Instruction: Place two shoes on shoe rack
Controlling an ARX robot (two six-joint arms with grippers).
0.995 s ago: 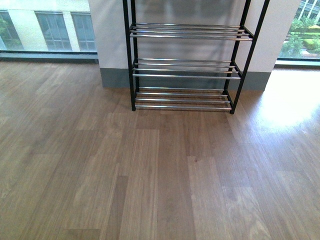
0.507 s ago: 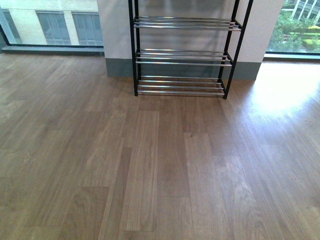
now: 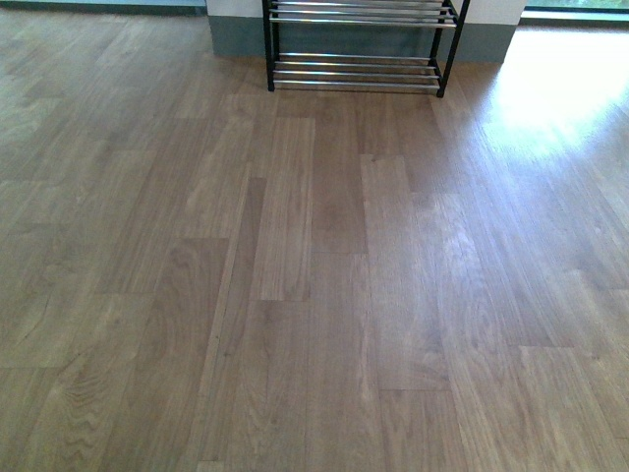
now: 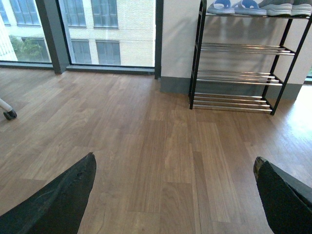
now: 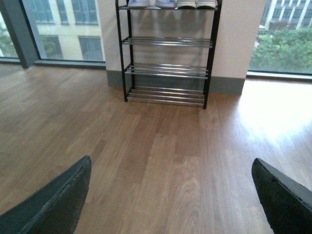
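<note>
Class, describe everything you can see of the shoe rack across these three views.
The shoe rack is a black frame with four tiers of shiny chrome bars. It stands upright on the wooden floor, against a pale wall with a grey skirting, between windows. The three lower tiers are bare; the top tier holds footwear, including blue-strapped slippers and grey, white-soled shoes, partly cropped. The front view shows only its lowest tiers. Neither gripper touches it.

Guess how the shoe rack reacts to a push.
Shoe rack looks tall with a thin open frame, so probably light and apt to tip if pushed high. Sneakers sit on its top tier, likely raising that risk. On the smooth wood floor a low push may slide it.
</note>
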